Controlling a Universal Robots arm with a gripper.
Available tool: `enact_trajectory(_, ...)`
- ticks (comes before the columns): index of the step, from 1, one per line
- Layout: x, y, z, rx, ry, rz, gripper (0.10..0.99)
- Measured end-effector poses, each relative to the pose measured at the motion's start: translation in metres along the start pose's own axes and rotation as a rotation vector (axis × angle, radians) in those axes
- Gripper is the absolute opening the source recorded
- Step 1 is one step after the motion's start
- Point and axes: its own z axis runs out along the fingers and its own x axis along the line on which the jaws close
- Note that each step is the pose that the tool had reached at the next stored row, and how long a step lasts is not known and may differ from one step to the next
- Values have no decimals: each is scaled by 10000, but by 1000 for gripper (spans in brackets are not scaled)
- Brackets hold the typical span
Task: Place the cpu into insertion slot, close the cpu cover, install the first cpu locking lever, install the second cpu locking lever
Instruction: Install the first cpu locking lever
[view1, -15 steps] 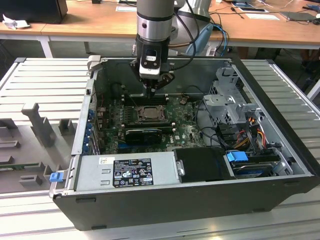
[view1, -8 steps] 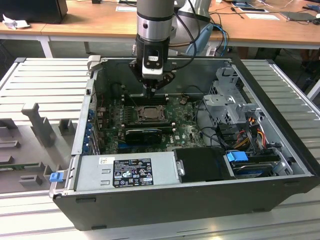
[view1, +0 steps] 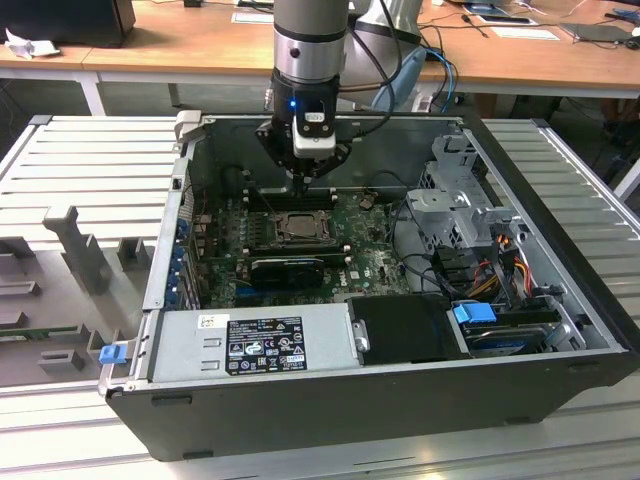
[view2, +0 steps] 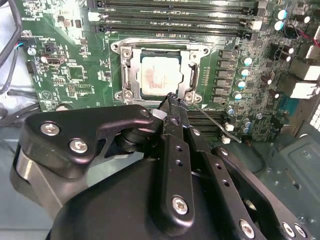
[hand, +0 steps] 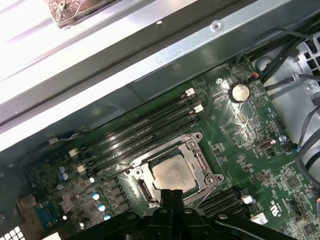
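Memory slots (view2: 175, 10) and capacitors (view2: 244, 72) crowd cpu (view2: 159, 77) framed by cpu cover (view2: 131, 75).
Arm (view1: 310, 40) upright over case (view1: 330, 400), jaws together at cover's edge.

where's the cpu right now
The cpu lies framed by the cover on the green board, right by the gripper. In the exterior view it sits between the memory slots and the black card.

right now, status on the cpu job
Gripper at cover edge, jaws together. Cpu seated under it. Lever rod angled out beside the gripper.
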Motion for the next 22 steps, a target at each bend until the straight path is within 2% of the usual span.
enact_trajectory(18, 0, 0, 0, 28, 28, -1638, 106)
enact_trajectory(22, 0, 0, 1, 44, 44, -2571, 106)
